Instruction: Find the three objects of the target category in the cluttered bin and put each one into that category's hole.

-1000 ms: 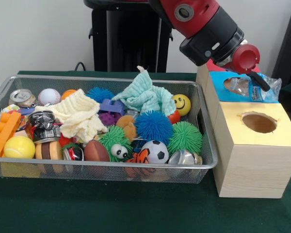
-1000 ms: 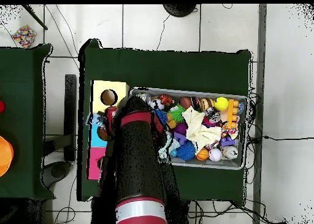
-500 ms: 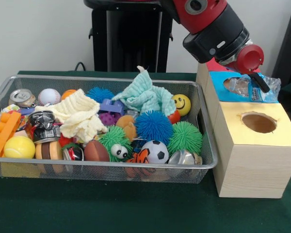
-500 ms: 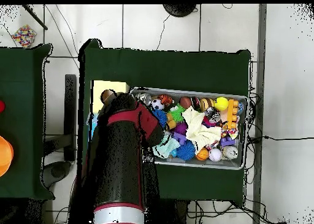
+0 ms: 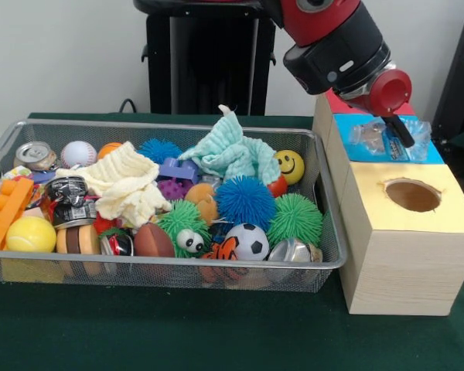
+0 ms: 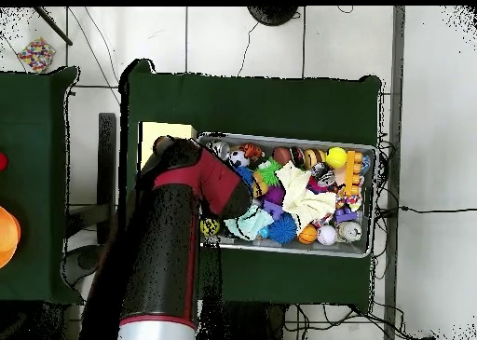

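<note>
Lying crumpled, clear plastic bottle (image 5: 385,136), on blue panel (image 5: 348,147), beneath tool (image 5: 398,133)

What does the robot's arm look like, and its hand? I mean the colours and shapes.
The arm is thick and round: a red shell with a grey disc, then a black cylinder with small white marks. A red rounded wrist follows. The hand is a thin black piece. Overhead, the arm shows black with a red band and a pale band.
</note>
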